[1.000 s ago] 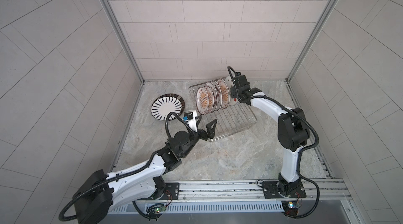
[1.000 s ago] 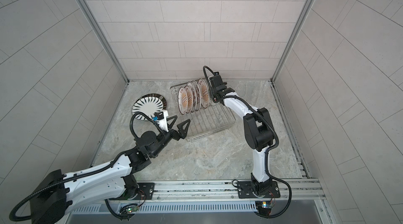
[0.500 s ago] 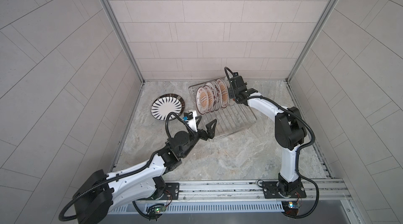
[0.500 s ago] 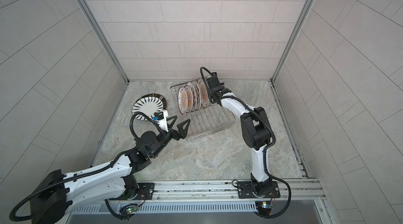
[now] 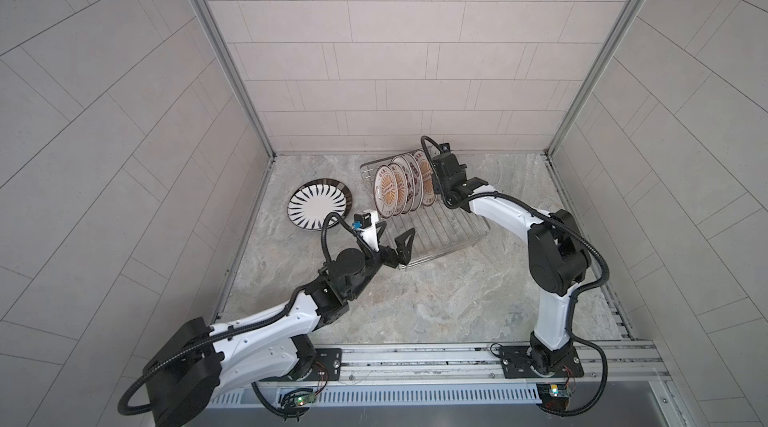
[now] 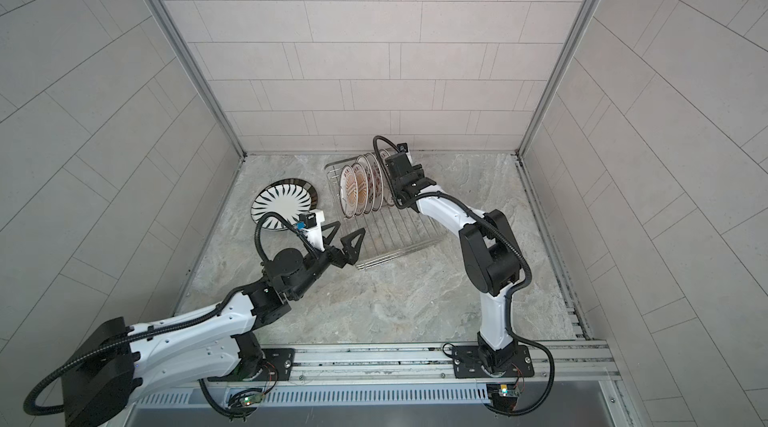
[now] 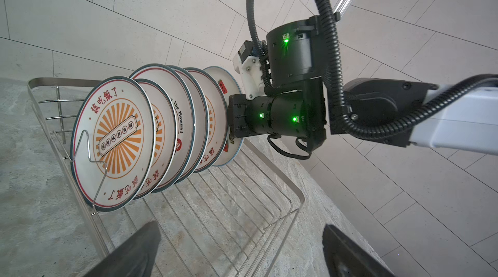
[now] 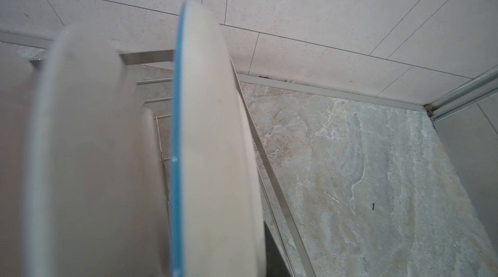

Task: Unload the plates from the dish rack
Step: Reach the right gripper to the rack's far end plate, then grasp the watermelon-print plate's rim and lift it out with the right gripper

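Worktop (image 5: 457,300): grey marbled stone; tiled walls (image 5: 395,71). Dish rack (image 5: 440,233), far edge, six plates (image 5: 388,192) upright; striped plate (image 5: 318,208) flat, far-left corner. Left pincer (image 6: 349,229) gaping, empty; right pincer (image 7: 231,119) at end plate (image 7: 223,86), closure unclear.

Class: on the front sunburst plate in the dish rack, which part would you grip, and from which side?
Probably the free top rim of the front sunburst plate, from above. It stands on edge in the dish rack, a wire prong across its lower face, the next plate close behind.
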Controlling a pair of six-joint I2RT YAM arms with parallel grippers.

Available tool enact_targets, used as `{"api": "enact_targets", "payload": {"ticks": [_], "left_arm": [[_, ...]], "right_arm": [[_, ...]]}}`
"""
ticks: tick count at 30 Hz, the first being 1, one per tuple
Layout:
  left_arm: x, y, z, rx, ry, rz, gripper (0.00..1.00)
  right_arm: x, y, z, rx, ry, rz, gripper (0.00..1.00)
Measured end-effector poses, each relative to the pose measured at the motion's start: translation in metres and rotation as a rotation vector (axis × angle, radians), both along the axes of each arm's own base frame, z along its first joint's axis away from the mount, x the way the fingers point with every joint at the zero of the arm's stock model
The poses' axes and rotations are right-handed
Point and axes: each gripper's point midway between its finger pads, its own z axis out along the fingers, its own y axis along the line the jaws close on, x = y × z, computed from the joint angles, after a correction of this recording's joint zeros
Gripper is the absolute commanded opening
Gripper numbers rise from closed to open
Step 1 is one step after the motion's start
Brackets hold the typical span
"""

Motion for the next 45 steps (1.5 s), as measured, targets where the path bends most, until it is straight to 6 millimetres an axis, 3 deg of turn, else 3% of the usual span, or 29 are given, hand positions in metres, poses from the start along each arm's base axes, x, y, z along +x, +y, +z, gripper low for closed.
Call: {"api": "enact_targets", "payload": {"ticks": [6,21,27,36,45], "left_arm": [[0.001,0.001,0.001,-0.017,0.010,0.006,1.00],[0.006,-0.005,0.007,-0.050,0.024,0.010,1.00],[0.006,-0.004,0.007,-0.051,0.024,0.017,1.00],[0.003,0.001,0.015,-0.071,0.007,0.018,1.00],[-0.003,-0.003,0.018,-0.079,0.001,-0.017,1.00]], "right_arm": [[-0.029,-0.004,0.009,-0.042,0.002,0.008,0.20],[-0.079,-0.026,0.032,-0.027,-0.033,0.039,0.19],[-0.105,-0.032,0.041,0.022,-0.040,0.084,0.19],[-0.145,-0.040,0.072,0.114,-0.093,0.153,0.18],[-0.183,-0.042,0.082,0.201,-0.117,0.233,0.17]]}}
